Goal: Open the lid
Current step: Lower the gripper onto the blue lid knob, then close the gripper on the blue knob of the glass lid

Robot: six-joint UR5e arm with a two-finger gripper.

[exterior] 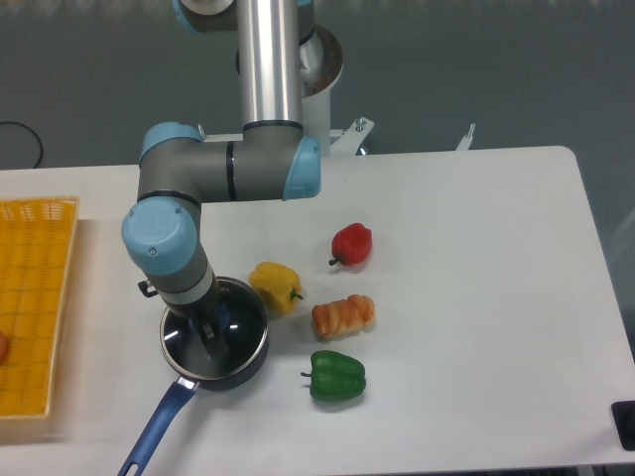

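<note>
The lid, a round glass disc with a thin metal rim, lies flat on the dark blue saucepan at the table's front left. My gripper points straight down onto the lid's middle. Its dark fingers stand on either side of the light blue knob, of which only a sliver shows. The fingers look slightly apart and open, though the wrist above hides much of them. The lid rests level on the pan.
The pan's blue handle points toward the front edge. A yellow pepper touches the pan's right side. A bread roll, a green pepper and a red pepper lie to the right. A yellow basket sits at far left.
</note>
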